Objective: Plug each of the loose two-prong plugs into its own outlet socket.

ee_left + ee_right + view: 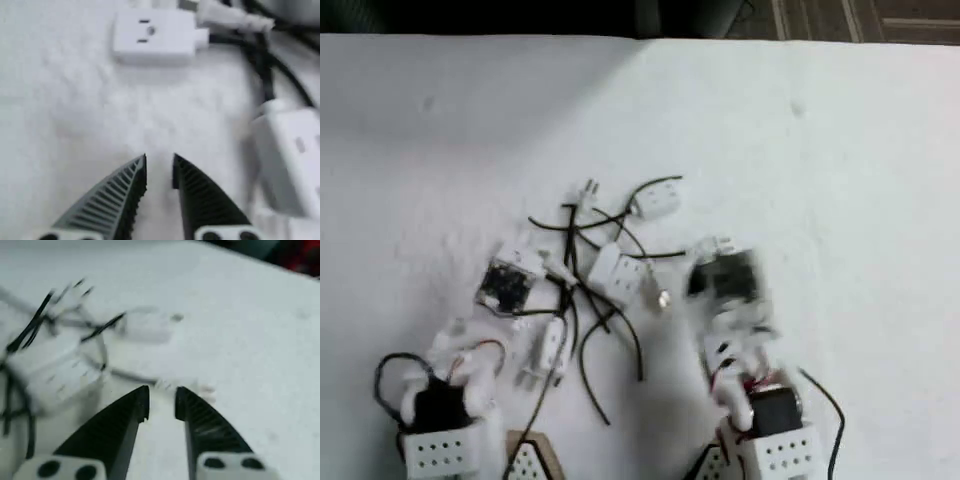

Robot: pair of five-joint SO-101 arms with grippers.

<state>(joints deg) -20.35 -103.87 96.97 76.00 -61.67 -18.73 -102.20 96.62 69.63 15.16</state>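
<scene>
White table (840, 150) — black cords (585, 335) tangled mid-table, a white socket (655, 203) at the far end. Loose plug (715, 244) just ahead of the right arm (730, 300); left arm (445, 395) at the near edge.

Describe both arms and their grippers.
The left arm and right arm are white, with black motor blocks, perforated white bases, black and red cables. The left gripper has black, ribbed, pointed fingers; the right gripper has black pointed ones too.
</scene>
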